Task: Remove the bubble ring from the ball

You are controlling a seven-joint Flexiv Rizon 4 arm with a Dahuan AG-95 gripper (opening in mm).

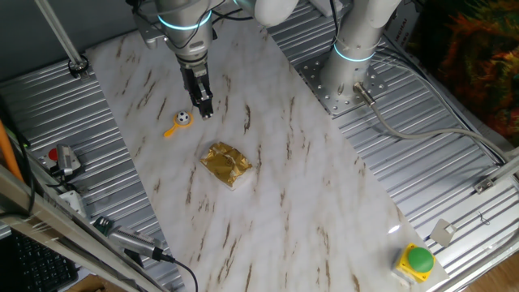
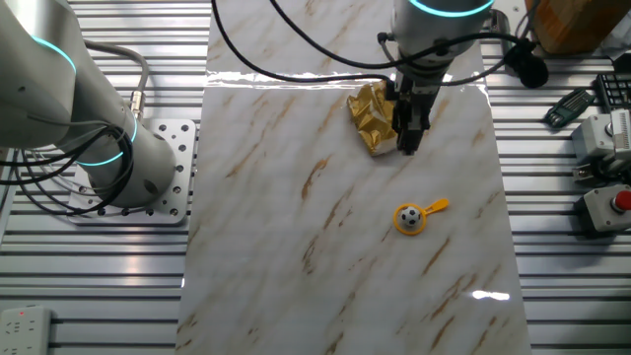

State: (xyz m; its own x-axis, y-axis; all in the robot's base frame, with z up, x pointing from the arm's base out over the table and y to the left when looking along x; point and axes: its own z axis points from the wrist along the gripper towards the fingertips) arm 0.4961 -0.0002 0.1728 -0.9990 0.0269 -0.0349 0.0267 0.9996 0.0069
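- Bright, even overhead light in both views.
- Glare streak across the far desk (image 2: 296, 81) edge, small hotspot near the front.
- Soft, short shadows.
- Near-corner clutter is blurred.

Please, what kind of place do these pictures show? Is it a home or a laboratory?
Most likely a robotics laboratory, not a home. The marble-patterned table sits on a ribbed aluminium bench, a robot arm's base is bolted to a metal plate, and a green push button stands at the bench corner.
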